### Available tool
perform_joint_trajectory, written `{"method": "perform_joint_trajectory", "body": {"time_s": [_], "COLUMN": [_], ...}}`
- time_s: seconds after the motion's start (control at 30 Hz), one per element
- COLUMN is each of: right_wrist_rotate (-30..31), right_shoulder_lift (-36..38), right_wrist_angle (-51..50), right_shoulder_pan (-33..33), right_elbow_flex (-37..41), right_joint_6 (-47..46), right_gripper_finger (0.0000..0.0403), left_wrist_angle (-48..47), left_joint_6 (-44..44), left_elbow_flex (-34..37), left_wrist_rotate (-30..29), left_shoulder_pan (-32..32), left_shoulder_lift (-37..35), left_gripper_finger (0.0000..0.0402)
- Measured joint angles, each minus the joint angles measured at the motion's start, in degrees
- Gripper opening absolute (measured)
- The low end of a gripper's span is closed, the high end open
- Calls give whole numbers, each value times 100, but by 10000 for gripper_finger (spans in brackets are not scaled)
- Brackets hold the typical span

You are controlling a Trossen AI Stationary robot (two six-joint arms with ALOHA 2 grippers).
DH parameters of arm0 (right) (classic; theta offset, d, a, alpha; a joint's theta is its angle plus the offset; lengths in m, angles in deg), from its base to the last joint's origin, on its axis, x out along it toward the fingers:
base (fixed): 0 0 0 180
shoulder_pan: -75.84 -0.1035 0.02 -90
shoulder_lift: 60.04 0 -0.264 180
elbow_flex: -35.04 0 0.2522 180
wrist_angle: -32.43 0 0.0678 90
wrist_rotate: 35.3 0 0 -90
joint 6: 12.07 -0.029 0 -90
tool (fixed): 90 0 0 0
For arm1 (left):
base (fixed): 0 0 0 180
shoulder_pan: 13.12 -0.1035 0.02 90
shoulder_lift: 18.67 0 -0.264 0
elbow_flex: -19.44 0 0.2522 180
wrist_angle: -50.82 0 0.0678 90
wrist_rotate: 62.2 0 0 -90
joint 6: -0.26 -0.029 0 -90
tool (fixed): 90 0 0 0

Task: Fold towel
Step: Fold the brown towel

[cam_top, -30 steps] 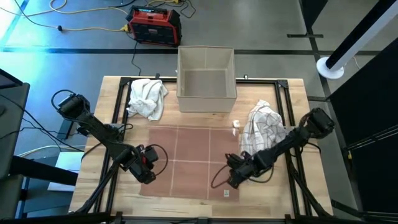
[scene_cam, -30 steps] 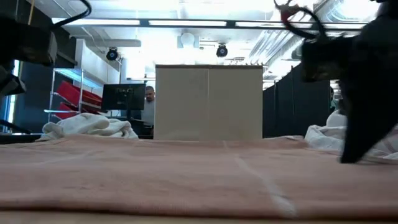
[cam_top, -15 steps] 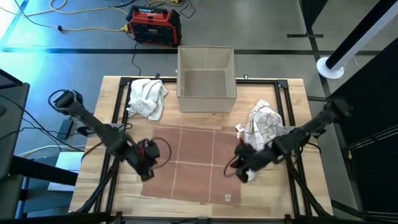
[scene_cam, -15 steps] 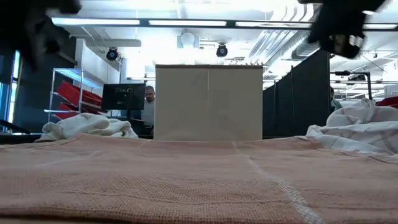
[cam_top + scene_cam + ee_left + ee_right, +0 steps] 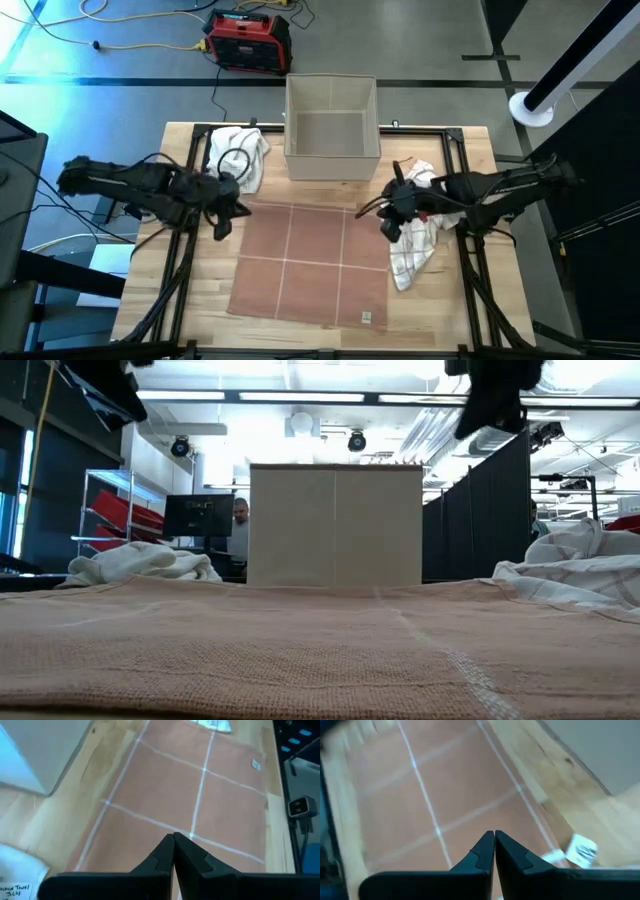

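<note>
High view: pink towel [image 5: 310, 262] spread flat at lower centre; left gripper [image 5: 222, 208] at its upper-left corner, right gripper [image 5: 388, 212] at its upper-right, both pinched shut, holding nothing. Beige box [image 5: 331, 127] at top centre, white cloth [image 5: 237, 157] left of it, checked cloth [image 5: 415, 235] draped right.

Low view: towel [image 5: 250, 650] filling the foreground, box [image 5: 335, 525] behind.

Left wrist view: closed fingers [image 5: 162, 857] above towel [image 5: 165, 790].

Right wrist view: closed fingers [image 5: 484, 854] over towel [image 5: 420, 795].
</note>
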Motion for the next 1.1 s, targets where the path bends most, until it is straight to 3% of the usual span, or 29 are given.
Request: {"method": "perform_joint_trajectory", "body": {"time_s": [0.13, 0.33, 0.4, 0.53, 0.7, 0.83, 0.93, 1.1], "right_wrist_rotate": [-149, -109, -358, -1197, -693, -645, -555, -446], "right_shoulder_lift": [-3, -121, -213, -568, -992, -1256, -1346, -1437], "right_wrist_angle": [-441, -361, -283, -180, 236, 775, 1117, 1972], "right_shoulder_pan": [202, 511, 689, 1110, 1120, 1135, 1128, 1135], "right_elbow_flex": [51, 237, 373, 572, 937, 1240, 1430, 1957], "right_joint_6": [933, 2136, 2233, 2266, 2996, 3288, 3298, 3084], "right_gripper_finger": [0, 1, 10, 65, 168, 232, 258, 264], "left_wrist_angle": [-127, -206, -221, -101, 20, -57, -21, -51], "left_joint_6": [-299, -470, -465, -435, -634, -1152, -1518, -2007], "left_elbow_flex": [2, 9, 17, 15, 15, 13, 13, 13], "left_wrist_rotate": [310, 890, 1088, 1453, 1558, 1766, 1624, 1159], "left_shoulder_pan": [-608, -1288, -1460, -1699, -1790, -1810, -1835, -1922], "left_shoulder_lift": [266, 727, 856, 1115, 1396, 1646, 1803, 2063], "left_gripper_finger": [0, 0, 0, 0, 0, 0, 0, 0]}}
